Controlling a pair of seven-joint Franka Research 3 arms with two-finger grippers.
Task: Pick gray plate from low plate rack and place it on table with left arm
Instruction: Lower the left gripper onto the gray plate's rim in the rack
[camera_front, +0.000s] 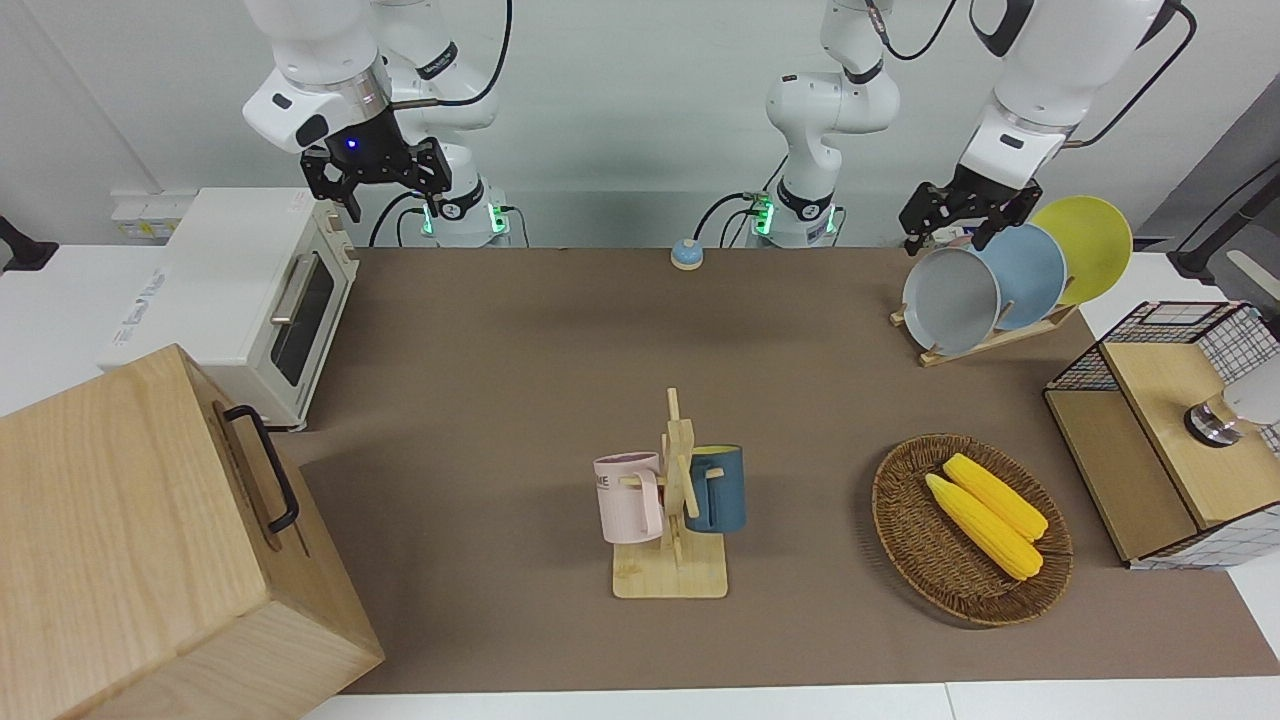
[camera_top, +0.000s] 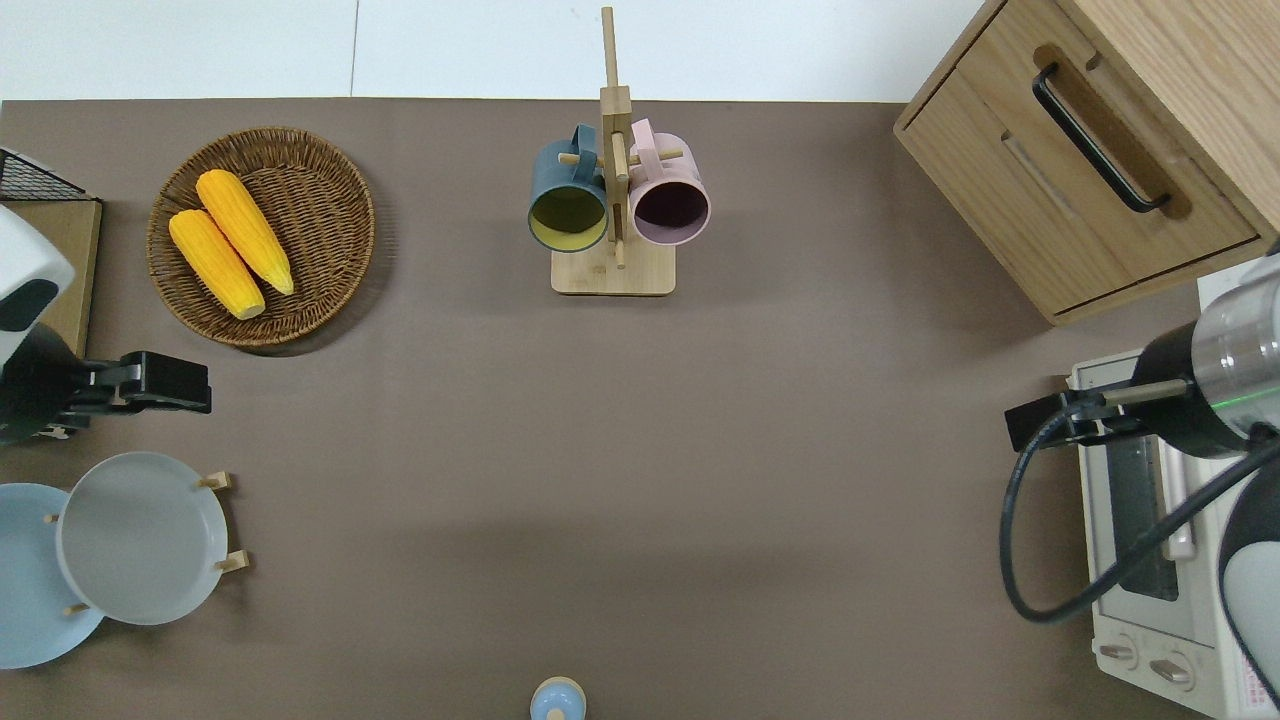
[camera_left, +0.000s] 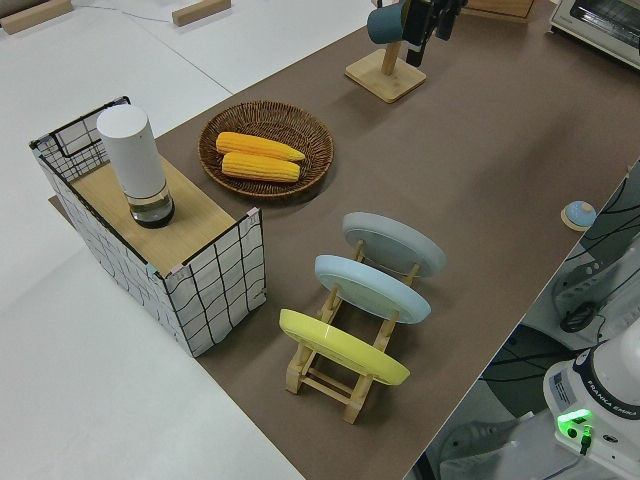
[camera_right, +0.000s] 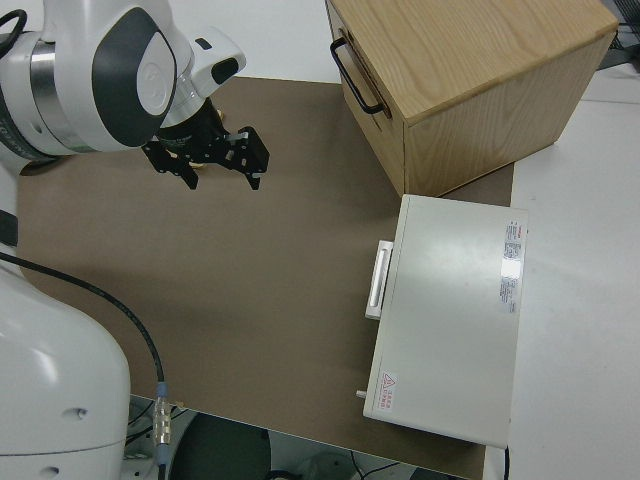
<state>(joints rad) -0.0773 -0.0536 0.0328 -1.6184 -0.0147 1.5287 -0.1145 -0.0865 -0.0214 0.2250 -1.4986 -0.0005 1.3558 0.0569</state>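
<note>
I see the left gripper (camera_front: 962, 222) hanging high above the bench, well clear of the low plate rack (camera_front: 1000, 335), wrist tilted down toward the plates. Its jaws stand apart, clamped on nothing. The right arm (camera_front: 340, 90) is parked, its jaws also apart.

The low plate rack sits at the left arm's end of the bench (camera_top: 640, 450), close to that end's edge and close to the edge nearest the robots. Toward the middle of the bench from the rack, the brown surface lies open. Farther from the robots than the rack lies a wicker basket (camera_top: 330, 230) holding two corn cobs (camera_top: 230, 243), with a strip of bare bench between basket and rack. A wire-sided box (camera_left: 215, 285) stands near the rack, off the bench's end.

The gray plate (camera_front: 950, 300) leans in the rack's slot nearest the bench's middle, tilted against the pegs. It is round, pale gray with a faint bluish tint, plain, with a shallow rim. Just beside it in the rack stands a blue plate (camera_front: 1030, 272), then a yellow plate (camera_front: 1090, 245).
</note>
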